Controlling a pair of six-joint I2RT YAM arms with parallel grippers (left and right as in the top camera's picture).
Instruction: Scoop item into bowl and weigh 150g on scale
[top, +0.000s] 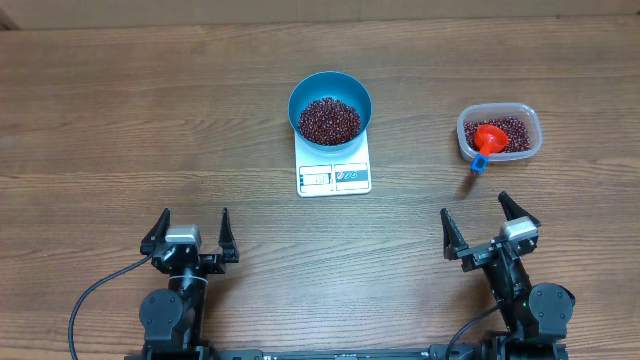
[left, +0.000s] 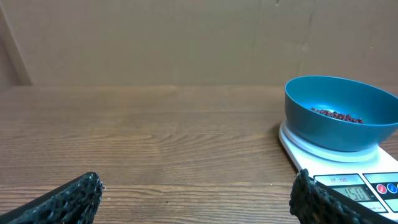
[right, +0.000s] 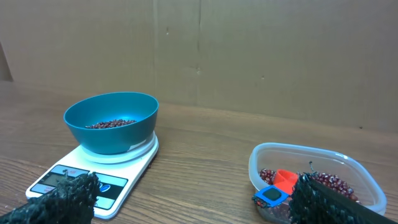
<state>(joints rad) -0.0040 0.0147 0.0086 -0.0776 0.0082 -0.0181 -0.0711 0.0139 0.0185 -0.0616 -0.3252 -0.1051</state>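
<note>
The left gripper (top: 193, 218) has its jaws spread wide with nothing between them, its fingertips (left: 71, 198) well above bare table (top: 100, 120) and touching nothing. The right gripper (top: 475, 208) is equally wide apart and empty.

Nothing stands between either pair of jaws and what lies ahead. The scale (top: 335, 175) is ahead of the left jaws and off to their right, and ahead of the right jaws and well to their left. From the left wrist its display appears to read 150. The bowl (top: 296, 105) sits on the scale's far part, upright, and holds a heap of the beans (top: 330, 120) that covers its bottom and stays well below the rim.

Ahead of the right jaws and slightly to their right, nearer than the scale, is a clear plastic tub (top: 533, 125), well apart from the scale. It holds more of the beans and an orange-red scoop (top: 490, 135) lying among them; the scoop's blue handle end (top: 479, 163) hangs over the tub's near rim, toward the right jaws. A brown cardboard wall (left: 186, 37) closes off the far edge of the table.
</note>
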